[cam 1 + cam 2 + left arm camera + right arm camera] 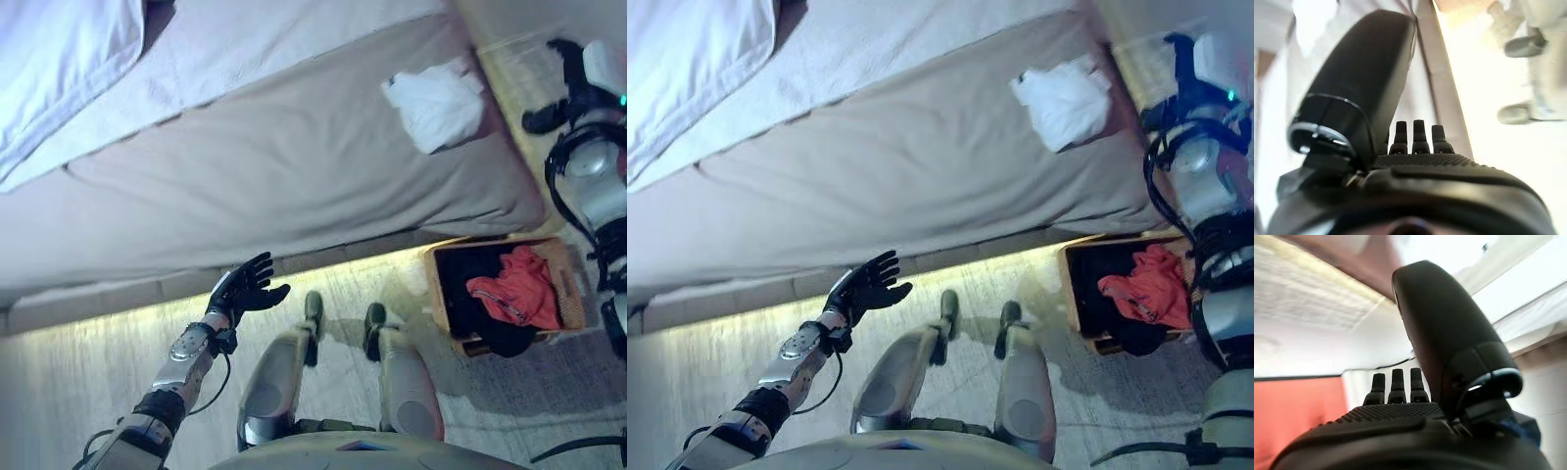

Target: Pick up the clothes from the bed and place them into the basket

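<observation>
A crumpled white garment (pixel 436 103) lies on the beige bed (pixel 294 176) near its right end. A wooden basket (pixel 438 299) stands on the floor below that corner and holds a red garment (pixel 514 289) and dark clothes (pixel 495 338). My left hand (pixel 245 287) is open with fingers spread, low by the bed's side edge, holding nothing; its wrist view (pixel 1420 166) shows straight fingers. My right hand (pixel 573 93) is raised at the far right, past the bed's end and above the basket. Its wrist view (pixel 1400 421) shows straight fingers and nothing held.
A white duvet or pillow (pixel 59 69) lies on the bed at the far left. A lit strip runs along the bed's base (pixel 147 299). The pale floor (pixel 59 382) stretches in front of the bed.
</observation>
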Available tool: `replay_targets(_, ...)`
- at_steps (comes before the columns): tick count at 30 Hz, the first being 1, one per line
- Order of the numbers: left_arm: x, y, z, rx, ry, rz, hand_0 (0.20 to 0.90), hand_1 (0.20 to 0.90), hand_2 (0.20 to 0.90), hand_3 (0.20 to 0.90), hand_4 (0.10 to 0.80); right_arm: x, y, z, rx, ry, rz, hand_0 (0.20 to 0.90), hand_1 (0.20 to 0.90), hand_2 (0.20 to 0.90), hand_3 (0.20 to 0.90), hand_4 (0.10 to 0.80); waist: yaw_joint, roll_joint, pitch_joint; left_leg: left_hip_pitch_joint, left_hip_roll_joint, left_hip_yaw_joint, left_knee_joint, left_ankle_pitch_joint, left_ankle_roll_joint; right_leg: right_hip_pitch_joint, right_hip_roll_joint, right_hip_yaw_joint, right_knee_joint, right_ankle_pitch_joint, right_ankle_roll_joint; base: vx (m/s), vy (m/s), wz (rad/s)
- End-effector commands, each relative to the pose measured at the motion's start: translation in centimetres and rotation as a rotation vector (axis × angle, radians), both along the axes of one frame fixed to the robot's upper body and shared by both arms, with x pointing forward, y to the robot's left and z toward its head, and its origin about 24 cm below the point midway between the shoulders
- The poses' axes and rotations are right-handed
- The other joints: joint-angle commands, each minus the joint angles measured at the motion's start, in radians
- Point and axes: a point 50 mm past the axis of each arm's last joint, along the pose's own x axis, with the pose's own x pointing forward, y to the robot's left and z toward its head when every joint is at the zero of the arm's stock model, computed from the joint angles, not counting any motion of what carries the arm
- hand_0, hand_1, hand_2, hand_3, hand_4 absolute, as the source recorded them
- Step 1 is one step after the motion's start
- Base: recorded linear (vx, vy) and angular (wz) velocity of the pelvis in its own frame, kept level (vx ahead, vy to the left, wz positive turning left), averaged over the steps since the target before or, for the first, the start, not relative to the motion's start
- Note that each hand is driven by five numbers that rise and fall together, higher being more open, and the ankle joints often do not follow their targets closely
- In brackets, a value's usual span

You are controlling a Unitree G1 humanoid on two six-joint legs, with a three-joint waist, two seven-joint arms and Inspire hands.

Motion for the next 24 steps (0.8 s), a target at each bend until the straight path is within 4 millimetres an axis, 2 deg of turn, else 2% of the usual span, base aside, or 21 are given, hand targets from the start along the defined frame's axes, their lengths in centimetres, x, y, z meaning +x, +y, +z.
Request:
replay_targets(1, 0.1, -0.3, 2.7, -0.07, -0.177, -0.001, 0.9, 0.9, 0.9, 0.9, 0.8, -0.7, 1.0, 5.8, -0.097, -0.191, -0.003, 0.9, 0.9, 0.9, 0.9, 0.8, 0.016, -0.012, -0.035, -0.068, -0.026, -0.025, 0.226, -0.163, 0.011, 0.045, 0.04, -0.039, -0.045, 0.007, -0.014, -0.072, -0.069, 0.22)
replay_targets(4, 0.1, -0.3, 3.8, -0.089, -0.221, 0.002, 0.9, 0.9, 0.9, 0.9, 0.8, -0.9, 1.1, 7.4, -0.125, -0.213, -0.039, 0.9, 0.9, 0.9, 0.9, 0.8, 0.042, -0.004, -0.001, -0.146, -0.032, -0.039, 0.263, -0.154, 0.011, -0.021, 0.042, -0.059, -0.002, -0.002, -0.018, -0.085, -0.083, 0.21)
replay_targets(10, -0.4, 0.7, 5.7, -0.134, -0.284, 0.03, 0.9, 0.9, 0.9, 0.9, 0.8, -1.5, 0.3, 9.0, -0.087, -0.254, -0.124, 0.9, 0.9, 0.9, 0.9, 0.8, 0.074, 0.012, -0.001, -0.329, -0.047, -0.046, 0.334, -0.173, 0.027, -0.207, 0.027, -0.074, 0.099, -0.009, -0.011, -0.064, -0.066, 0.21)
replay_targets(13, -0.4, 0.9, 6.7, -0.143, -0.319, 0.034, 0.9, 0.9, 0.9, 0.9, 0.8, -1.9, -0.5, 9.2, -0.099, -0.233, -0.181, 0.9, 0.9, 0.9, 0.9, 0.8, 0.08, 0.021, -0.001, -0.395, -0.047, -0.04, 0.365, -0.185, 0.032, -0.272, 0.021, -0.08, 0.128, -0.009, -0.01, -0.028, -0.051, 0.09)
replay_targets(14, -0.7, 0.9, 6.9, -0.149, -0.325, 0.037, 0.9, 0.9, 0.9, 0.9, 0.8, -1.9, -0.9, 8.9, -0.104, -0.206, -0.207, 0.9, 0.9, 0.9, 0.9, 0.8, 0.082, 0.026, -0.001, -0.401, -0.045, -0.037, 0.389, -0.219, 0.032, -0.28, 0.021, -0.072, 0.152, -0.034, -0.002, 0.021, -0.056, 0.08)
replay_targets(18, -0.7, 1.1, 8.3, -0.169, -0.381, 0.054, 0.9, 0.9, 0.9, 0.9, 0.8, -2.4, -2.3, 8.9, -0.126, -0.155, -0.277, 0.9, 0.9, 0.9, 0.9, 0.8, 0.09, 0.039, -0.001, -0.464, -0.044, -0.04, 0.43, -0.238, 0.043, -0.347, 0.018, -0.072, 0.181, -0.035, -0.003, -0.044, -0.048, 0.02)
replay_targets(24, -0.3, 1.3, 10.3, -0.167, -0.443, 0.051, 0.9, 0.9, 0.9, 0.9, 0.8, -3.5, -4.9, 9.6, -0.03, -0.149, -0.373, 0.9, 0.9, 0.9, 0.9, 0.8, 0.115, 0.056, -0.001, -0.56, -0.041, -0.05, 0.514, -0.268, 0.055, -0.435, 0.007, -0.084, 0.244, -0.045, -0.005, -0.049, -0.083, 0.05)
